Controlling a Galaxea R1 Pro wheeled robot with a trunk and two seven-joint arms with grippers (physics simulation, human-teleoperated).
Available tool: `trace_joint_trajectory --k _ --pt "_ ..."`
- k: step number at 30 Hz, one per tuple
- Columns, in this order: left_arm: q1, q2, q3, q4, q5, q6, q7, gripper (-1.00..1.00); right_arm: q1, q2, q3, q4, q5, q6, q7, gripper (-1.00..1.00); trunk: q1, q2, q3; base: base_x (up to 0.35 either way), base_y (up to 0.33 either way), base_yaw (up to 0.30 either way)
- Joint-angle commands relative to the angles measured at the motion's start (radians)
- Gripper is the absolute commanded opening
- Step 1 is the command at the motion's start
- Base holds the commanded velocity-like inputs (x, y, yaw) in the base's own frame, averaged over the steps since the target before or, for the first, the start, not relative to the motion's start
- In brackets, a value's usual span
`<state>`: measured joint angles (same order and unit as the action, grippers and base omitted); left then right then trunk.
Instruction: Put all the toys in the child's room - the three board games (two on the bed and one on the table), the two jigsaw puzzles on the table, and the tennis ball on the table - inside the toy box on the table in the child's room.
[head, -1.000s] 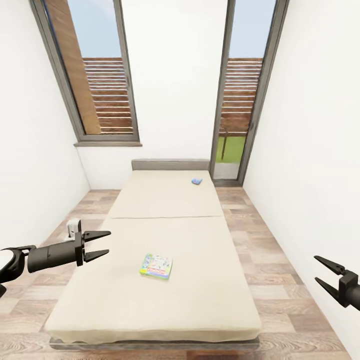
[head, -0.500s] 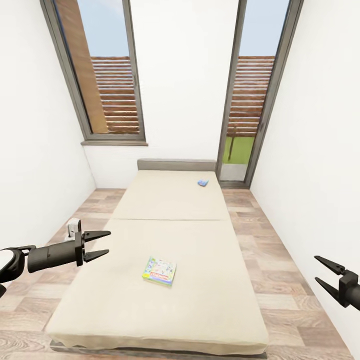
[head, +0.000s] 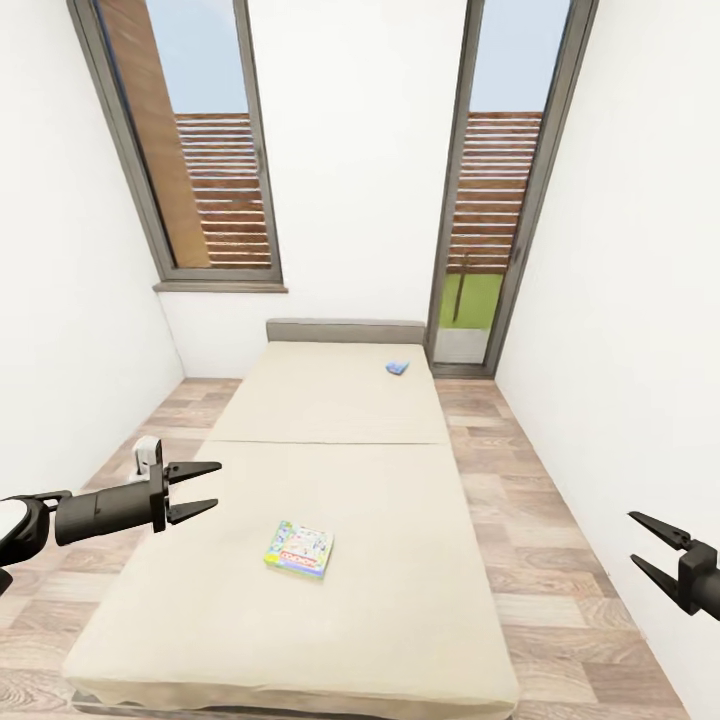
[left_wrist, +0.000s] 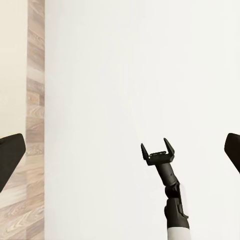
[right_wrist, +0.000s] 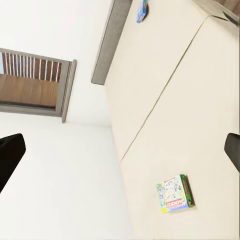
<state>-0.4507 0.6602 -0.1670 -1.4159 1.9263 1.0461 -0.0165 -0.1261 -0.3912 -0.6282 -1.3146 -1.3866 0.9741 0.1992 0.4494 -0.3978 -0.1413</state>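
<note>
In the head view, the large low bed with plain beige mattress and grey frame (head: 330, 480) runs from the robot toward the grey headboard. On the mattress lies the flat multicoloured cardboard board game (head: 299, 549), toward 6 o'clock of the bed, a little left of the middle line. The small blue board game (head: 397, 367) lies far away at about 1 o'clock, near the headboard. The left gripper (head: 205, 488) hangs at 9 o'clock over the left edge of the bed, its fingers spread and holding nothing. The right gripper (head: 655, 549) is at 4 o'clock over the wooden plank floor (head: 530, 520), also spread and empty.

In the left wrist view, the right gripper (left_wrist: 157, 148) shows across a white wall, its two fingers apart.

In the right wrist view, the multicoloured game (right_wrist: 175, 194) lies flat on the mattress, with a green edge and printed letters on the lid; the blue one (right_wrist: 142, 10) is near the headboard.

I judge that the near box is light and stiff, with a smooth and somewhat slippery lid. As it lies flat on a soft mattress, it is probably best pinched across one of its short edges.
</note>
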Motion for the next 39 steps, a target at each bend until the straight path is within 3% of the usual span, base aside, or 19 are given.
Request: trace_joint_trajectory --k 1,10,25,33,39 --pt "-0.001 0.001 -0.002 0.000 0.000 0.001 -0.002 1.00 -0.001 0.000 -0.002 0.001 0.011 0.005 0.010 1.00 0.001 -0.002 -0.002 0.005 -0.169 0.000" --pt "-0.002 0.001 -0.002 0.000 0.000 0.001 -0.001 1.00 -0.001 0.000 0.001 -0.001 0.011 0.005 0.011 1.00 0.001 -0.002 -0.002 0.002 -0.178 0.000" --pt "-0.002 0.001 -0.002 0.000 0.000 0.001 -0.002 1.00 -0.001 0.000 0.006 -0.001 0.013 0.003 0.010 1.00 0.001 -0.002 -0.002 0.000 -0.022 0.000" --pt "-0.002 0.001 -0.002 0.000 0.000 0.001 -0.001 1.00 -0.002 0.000 0.003 -0.004 0.054 0.005 0.014 1.00 0.001 -0.002 -0.002 0.000 0.021 0.000" --pt "-0.002 0.001 -0.002 0.000 0.000 0.001 -0.002 1.00 -0.001 0.000 -0.001 -0.012 0.061 0.007 0.018 1.00 0.001 -0.002 -0.002 0.000 0.136 0.000"
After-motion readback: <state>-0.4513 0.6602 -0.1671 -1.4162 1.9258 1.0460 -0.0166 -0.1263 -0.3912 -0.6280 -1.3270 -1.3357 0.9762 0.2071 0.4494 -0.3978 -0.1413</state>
